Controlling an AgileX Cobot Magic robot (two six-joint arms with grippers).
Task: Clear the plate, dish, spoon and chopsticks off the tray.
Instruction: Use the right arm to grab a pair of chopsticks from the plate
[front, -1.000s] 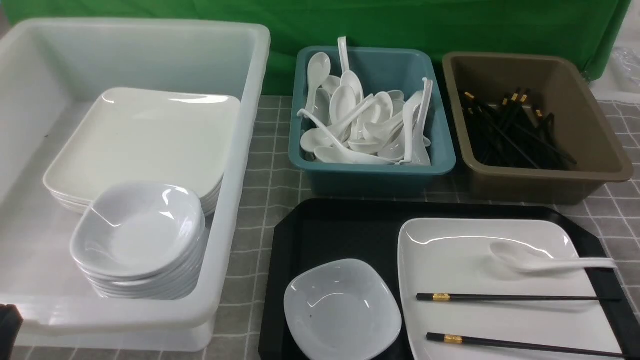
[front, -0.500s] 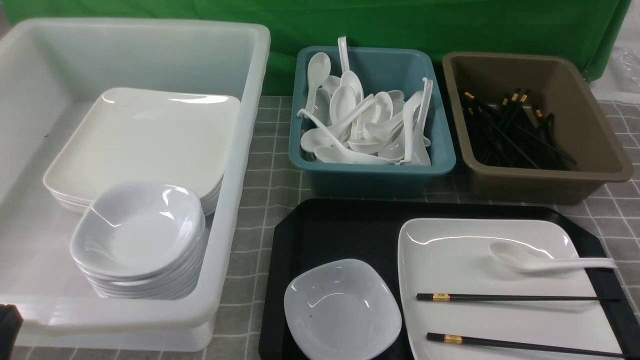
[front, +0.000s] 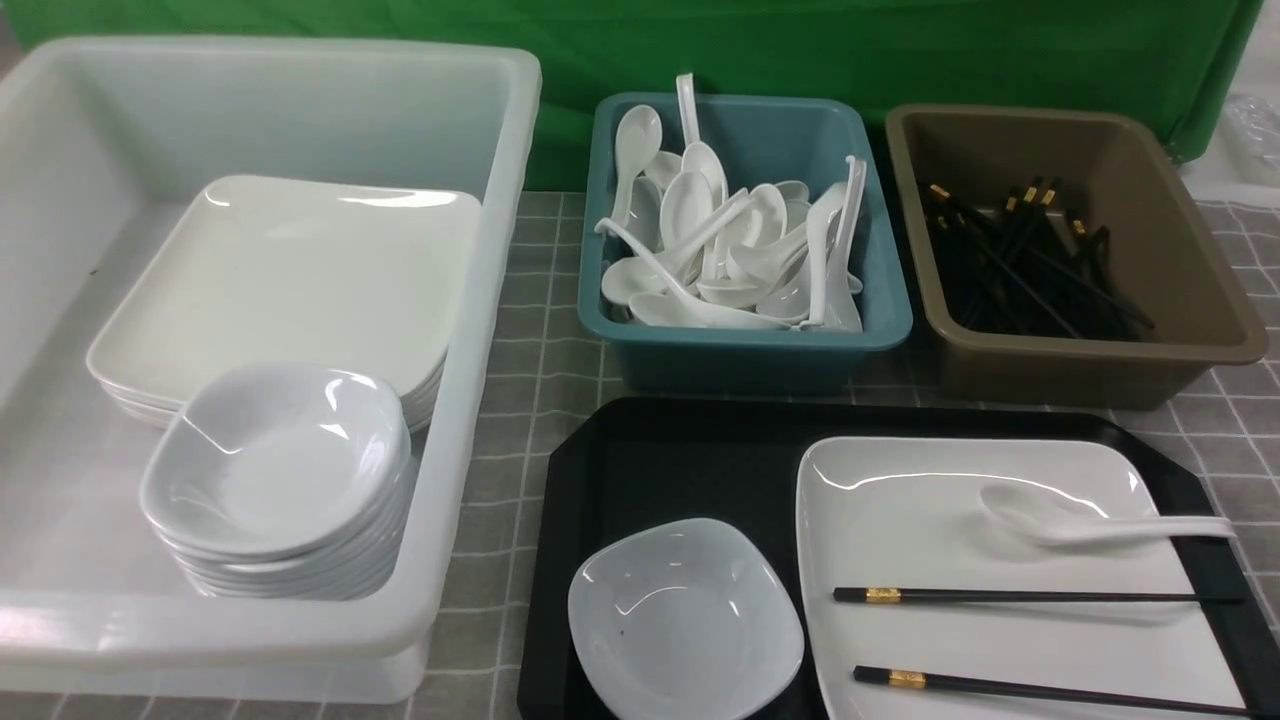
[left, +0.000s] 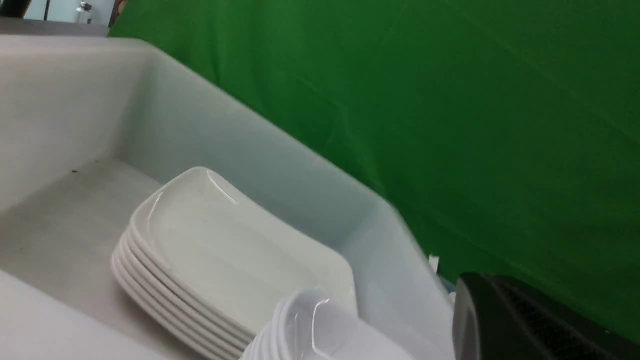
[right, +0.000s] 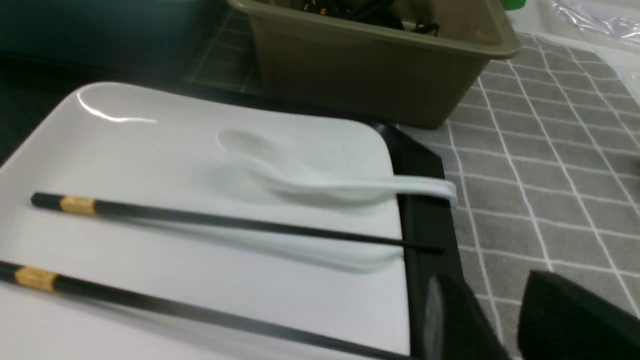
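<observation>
The black tray (front: 650, 460) lies front right. On it sit the small white dish (front: 685, 620) and, to its right, the large white plate (front: 920, 540). The white spoon (front: 1060, 520) and two black chopsticks (front: 1030, 596) rest on the plate, pointing right past its rim. In the right wrist view my right gripper (right: 500, 312) stands open and empty over the grey cloth, just beyond the tray's rim (right: 425, 235), near the spoon (right: 320, 182) handle and the chopsticks (right: 225, 220) tips. My left gripper (left: 472, 305) shows as one dark mass, shut, beside the white bin. Neither gripper shows in the front view.
A big white bin (front: 480, 300) on the left holds stacked plates (front: 290, 280) and stacked dishes (front: 280, 470). Behind the tray stand a teal bin (front: 750, 345) of spoons and a brown bin (front: 1090, 365) of chopsticks. A grey checked cloth (front: 520, 400) covers the table.
The dark bit of my left gripper at the front view's lower left corner has slipped out of view. Nothing on the tray has moved.
</observation>
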